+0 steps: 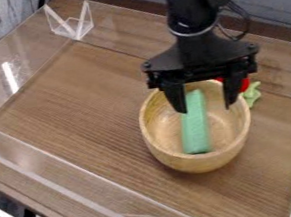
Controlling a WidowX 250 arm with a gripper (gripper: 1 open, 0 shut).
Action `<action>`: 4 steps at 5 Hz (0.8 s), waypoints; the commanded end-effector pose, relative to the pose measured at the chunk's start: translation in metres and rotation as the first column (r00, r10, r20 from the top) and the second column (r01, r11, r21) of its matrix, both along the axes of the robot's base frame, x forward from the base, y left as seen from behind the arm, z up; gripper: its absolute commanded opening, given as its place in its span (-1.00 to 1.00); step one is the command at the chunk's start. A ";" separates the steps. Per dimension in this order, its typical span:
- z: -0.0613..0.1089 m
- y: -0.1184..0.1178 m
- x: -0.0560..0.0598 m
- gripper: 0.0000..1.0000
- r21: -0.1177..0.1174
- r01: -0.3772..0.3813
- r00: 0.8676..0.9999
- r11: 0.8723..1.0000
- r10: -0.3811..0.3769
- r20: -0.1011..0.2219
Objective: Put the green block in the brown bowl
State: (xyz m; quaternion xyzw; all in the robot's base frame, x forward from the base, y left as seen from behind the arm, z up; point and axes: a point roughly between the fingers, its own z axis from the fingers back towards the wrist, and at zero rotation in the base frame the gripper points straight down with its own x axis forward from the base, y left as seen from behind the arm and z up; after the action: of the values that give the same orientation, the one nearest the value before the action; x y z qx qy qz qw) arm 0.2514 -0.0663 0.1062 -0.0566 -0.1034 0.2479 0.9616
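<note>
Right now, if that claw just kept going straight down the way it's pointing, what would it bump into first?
Most likely the green block, which lies in the brown bowl right under the open gripper. Depth is hard to judge from this one view.
</note>
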 end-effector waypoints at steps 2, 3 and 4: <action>0.022 -0.007 0.014 -1.00 -0.009 -0.040 0.998 0.999 0.041 0.056; 0.035 -0.011 0.014 -1.00 -0.015 -0.080 0.995 0.997 0.081 0.065; 0.036 -0.027 0.015 -1.00 -0.018 -0.073 0.995 0.997 0.074 0.070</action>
State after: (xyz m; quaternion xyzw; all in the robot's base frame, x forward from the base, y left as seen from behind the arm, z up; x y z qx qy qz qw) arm 0.2593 -0.0916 0.1297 -0.0581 -0.1180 0.2822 0.9503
